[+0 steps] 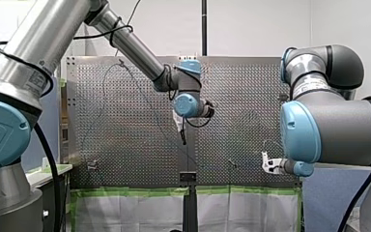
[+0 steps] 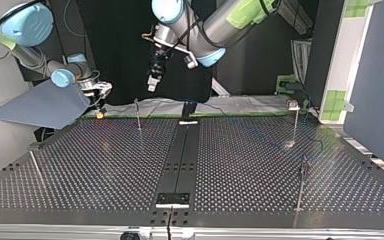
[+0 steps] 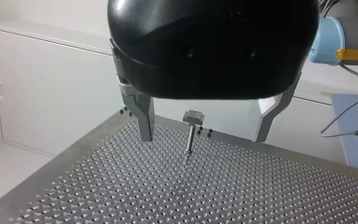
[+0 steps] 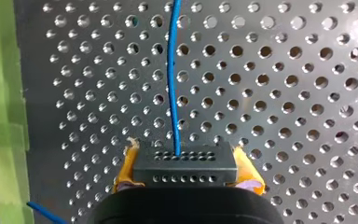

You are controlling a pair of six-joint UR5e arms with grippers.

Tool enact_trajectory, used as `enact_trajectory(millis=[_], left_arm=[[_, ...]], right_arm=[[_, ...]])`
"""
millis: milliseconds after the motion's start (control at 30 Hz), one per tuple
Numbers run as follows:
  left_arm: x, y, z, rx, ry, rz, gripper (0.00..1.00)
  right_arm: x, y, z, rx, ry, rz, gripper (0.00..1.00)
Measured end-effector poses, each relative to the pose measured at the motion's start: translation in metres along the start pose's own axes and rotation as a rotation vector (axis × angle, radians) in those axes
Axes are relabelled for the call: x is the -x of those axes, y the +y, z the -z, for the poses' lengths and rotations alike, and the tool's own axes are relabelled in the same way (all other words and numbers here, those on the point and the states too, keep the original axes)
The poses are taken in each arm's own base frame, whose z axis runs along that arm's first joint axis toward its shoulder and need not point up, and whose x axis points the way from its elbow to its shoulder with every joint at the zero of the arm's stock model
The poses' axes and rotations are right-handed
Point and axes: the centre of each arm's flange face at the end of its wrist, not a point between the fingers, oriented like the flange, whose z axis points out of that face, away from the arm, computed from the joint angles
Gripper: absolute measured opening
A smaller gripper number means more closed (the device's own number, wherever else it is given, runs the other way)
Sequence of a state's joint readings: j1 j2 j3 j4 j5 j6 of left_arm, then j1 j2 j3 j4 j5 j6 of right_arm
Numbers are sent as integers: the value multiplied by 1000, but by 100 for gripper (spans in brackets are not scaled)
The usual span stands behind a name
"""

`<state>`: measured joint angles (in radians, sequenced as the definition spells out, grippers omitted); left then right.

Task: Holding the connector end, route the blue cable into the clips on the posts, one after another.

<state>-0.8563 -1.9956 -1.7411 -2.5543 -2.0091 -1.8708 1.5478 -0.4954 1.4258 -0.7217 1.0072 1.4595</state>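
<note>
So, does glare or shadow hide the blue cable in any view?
Right wrist view: evenly lit, blue cable plain against the table. Front view: table sheen leaves the cable only a faint line. Top view: bright patch on the table beside a post; cable barely shows.

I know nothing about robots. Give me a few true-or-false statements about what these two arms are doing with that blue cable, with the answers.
1. My right gripper, with yellow pads, is shut on the black connector block. True.
2. The thin blue cable runs from the connector block out over the perforated metal table. True.
3. My left gripper, with metal fingers, holds the blue cable. False: it is open and empty, with a thin metal post ahead of it.
4. Red tape lines the table's edge. False: it is green tape.
</note>
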Motion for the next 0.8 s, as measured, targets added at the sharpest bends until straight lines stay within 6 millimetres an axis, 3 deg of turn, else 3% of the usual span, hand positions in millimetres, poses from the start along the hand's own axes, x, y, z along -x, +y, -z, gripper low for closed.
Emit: enact_trajectory(millis=[300,800], left_arm=[[20,13,37,8,-3,-2,100],[44,36,96,12,-4,-5,100]], right_arm=[[-7,6,9,6,-36,40,0],[-57,19,56,97,-28,38,0]])
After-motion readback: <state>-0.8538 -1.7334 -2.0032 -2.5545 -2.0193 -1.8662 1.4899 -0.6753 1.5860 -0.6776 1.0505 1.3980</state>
